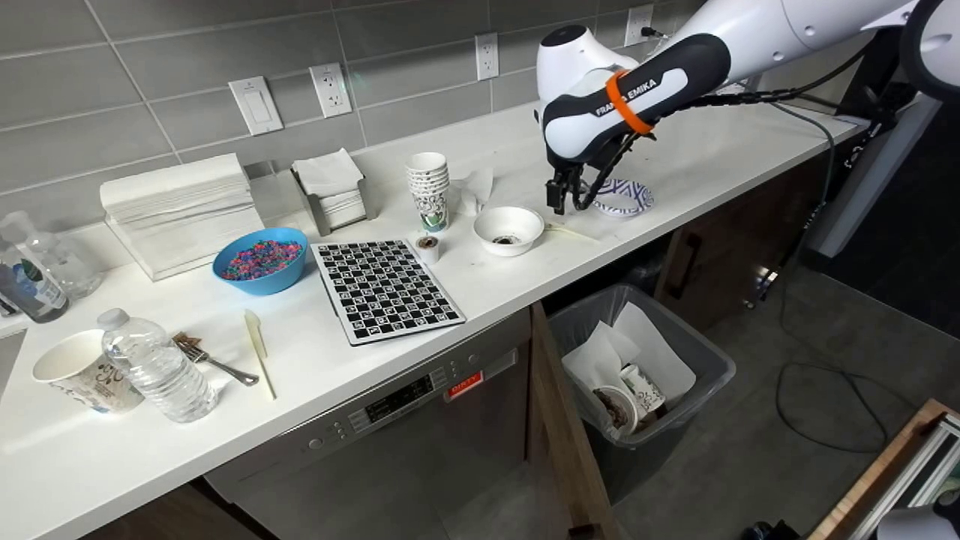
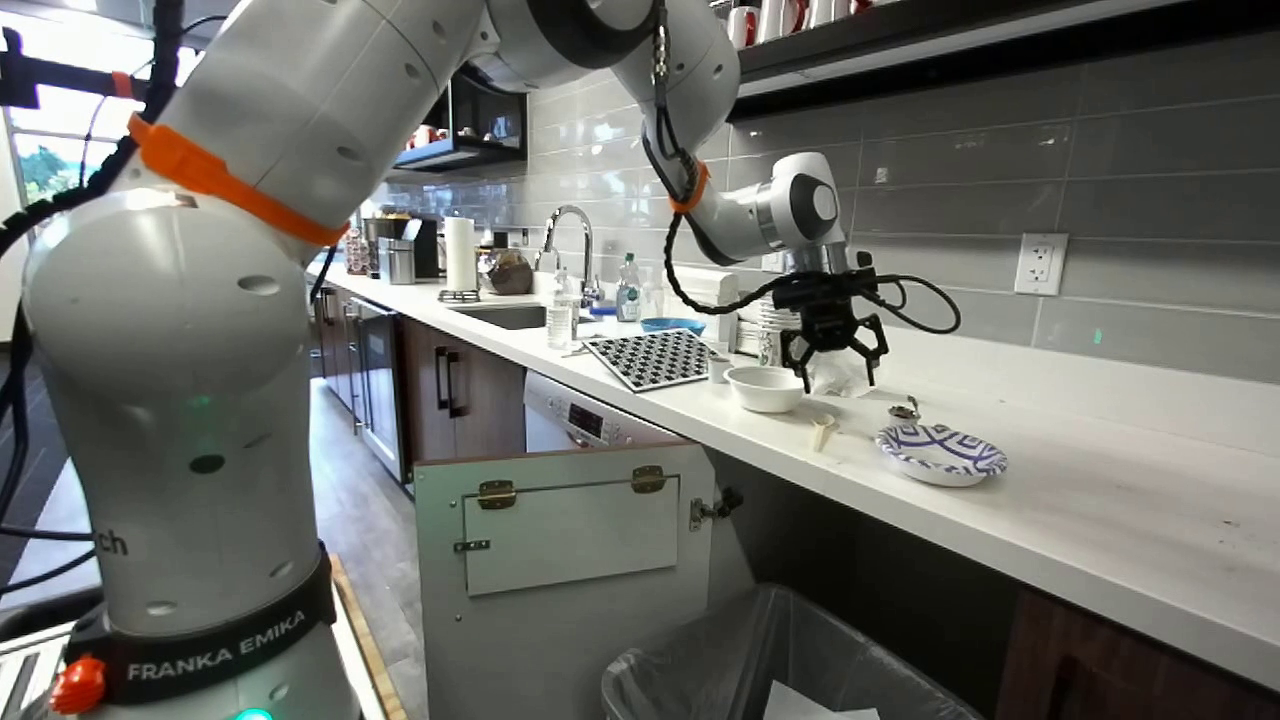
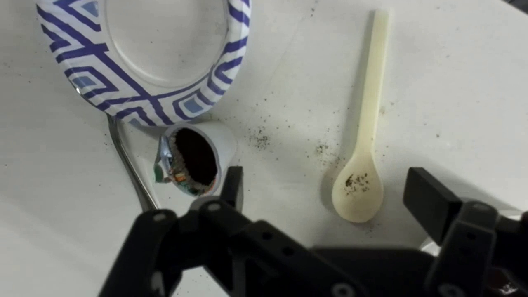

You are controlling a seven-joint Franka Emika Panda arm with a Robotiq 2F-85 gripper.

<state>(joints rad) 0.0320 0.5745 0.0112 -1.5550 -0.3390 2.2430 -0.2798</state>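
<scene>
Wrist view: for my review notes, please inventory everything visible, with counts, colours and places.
patterned paper bowl: one, white with purple and blue, top left
coffee pod: one, white, opened, dark inside, just below the patterned bowl
metal utensil: one, silver, left, partly hidden by that bowl
plastic spoon: one, cream, lying right of centre
specks: many, dark, near pod and spoon, some in the spoon's head
plain bowl: one, white, mostly hidden, lower right
countertop: one, white, beneath all these
gripper: one, black, open, along the bottom

White arm [image 2: 175, 350] (orange straps [image 2: 212, 178]), black cable [image 2: 166, 50]
</scene>
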